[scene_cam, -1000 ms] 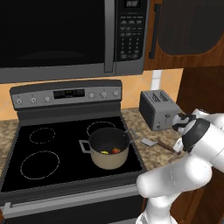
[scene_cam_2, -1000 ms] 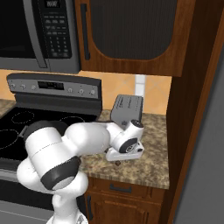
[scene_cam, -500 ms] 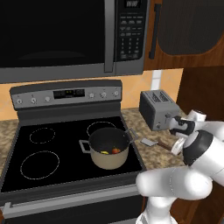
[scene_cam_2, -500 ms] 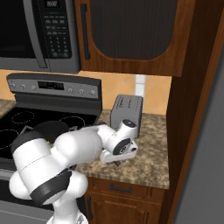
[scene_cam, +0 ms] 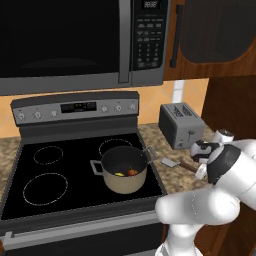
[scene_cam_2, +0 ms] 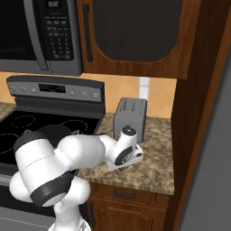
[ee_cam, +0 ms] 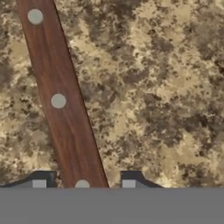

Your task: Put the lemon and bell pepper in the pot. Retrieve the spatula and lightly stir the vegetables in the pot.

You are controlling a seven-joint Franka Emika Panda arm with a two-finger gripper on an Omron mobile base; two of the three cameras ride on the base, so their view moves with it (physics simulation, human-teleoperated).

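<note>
The gripper (ee_cam: 83, 183) sits low over the speckled granite counter (ee_cam: 166, 96), its two fingertips (ee_cam: 39, 181) straddling the spatula (ee_cam: 61, 100) handle; whether they have clamped it cannot be told. The blade lies right of the stove (scene_cam: 50, 165), where the pot (scene_cam: 122, 170) holds the lemon (scene_cam: 120, 174) and bell pepper (scene_cam: 132, 172)

Beige-tan pot (scene_cam: 125, 183), yellow lemon (scene_cam: 120, 174), red bell pepper (scene_cam: 132, 172), dark-brown-handled spatula (ee_cam: 61, 100), speckled brown counter (ee_cam: 166, 96).
</note>
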